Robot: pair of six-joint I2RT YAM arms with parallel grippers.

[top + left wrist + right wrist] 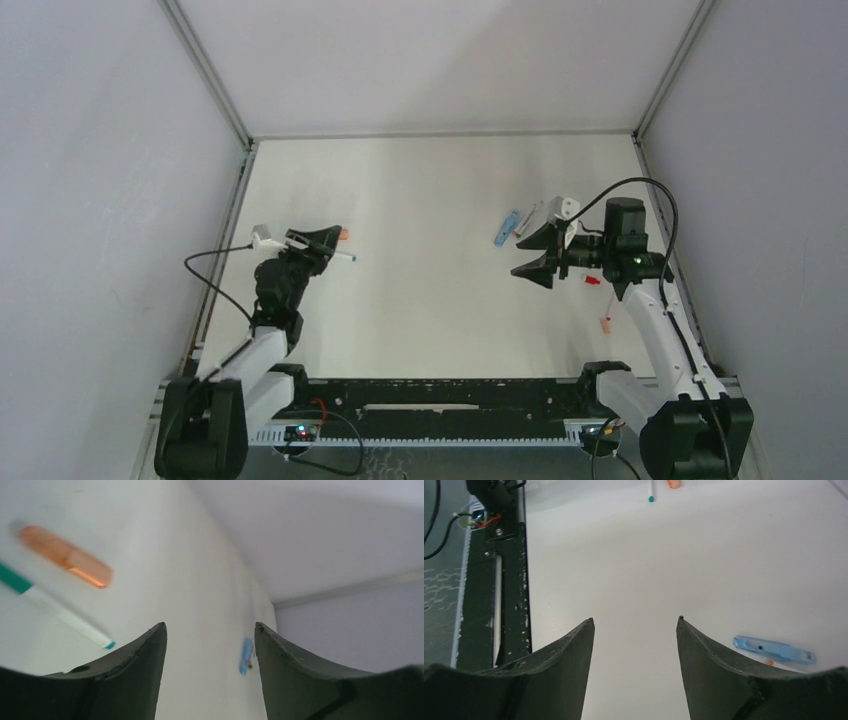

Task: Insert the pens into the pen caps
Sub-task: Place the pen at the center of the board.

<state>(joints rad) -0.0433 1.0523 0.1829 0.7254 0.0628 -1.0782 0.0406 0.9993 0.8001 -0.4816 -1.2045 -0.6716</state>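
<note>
A white pen with a teal tip [343, 256] lies beside my left gripper [331, 246], which is open and empty just left of it. In the left wrist view the pen [55, 610] lies to the left of the left fingertip. An orange cap [344, 235] lies just beyond it and shows in the left wrist view [65, 556]. My right gripper [516, 257] is open and empty, held above the table. A light blue cap [506, 228] and a grey pen [527, 218] lie just beyond it. The blue cap also shows in the right wrist view [774, 650].
A small red piece [592, 281] and a salmon cap [606, 322] lie near the right arm. The black base rail [440, 400] runs along the near edge. White walls enclose the table on three sides.
</note>
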